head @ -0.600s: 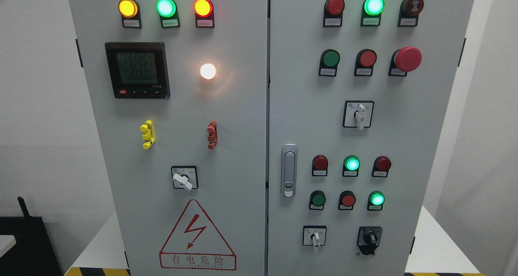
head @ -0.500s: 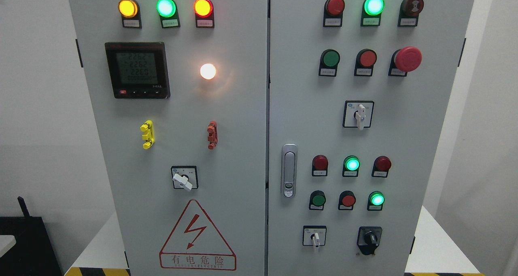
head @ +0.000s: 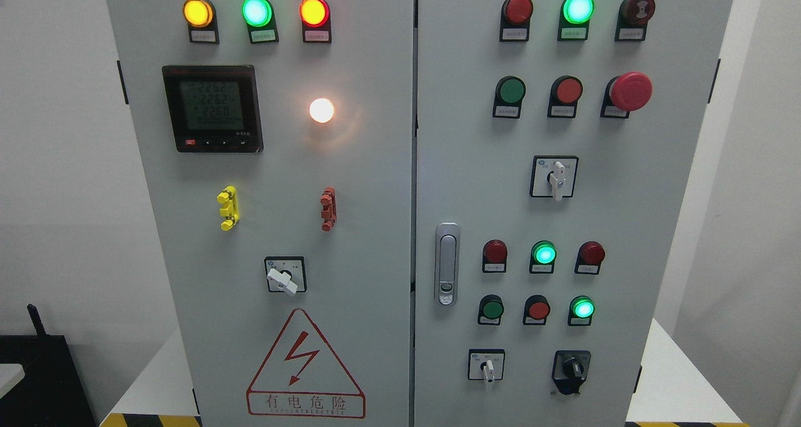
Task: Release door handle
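Note:
A grey electrical cabinet fills the head view, with a left door (head: 350, 226) and a right door (head: 626, 226), both flush with the frame. The silver door handle (head: 447, 263) lies flat in its recess at the left edge of the right door, with nothing touching it. Neither of my hands or arms shows anywhere in the view.
The doors carry lit indicator lamps, push buttons, a red emergency stop (head: 631, 91), rotary switches, a digital meter (head: 212, 108) and a red warning triangle (head: 305, 365). The cabinet stands on a white platform (head: 676, 383) with striped edge tape. A dark object (head: 37, 377) sits at lower left.

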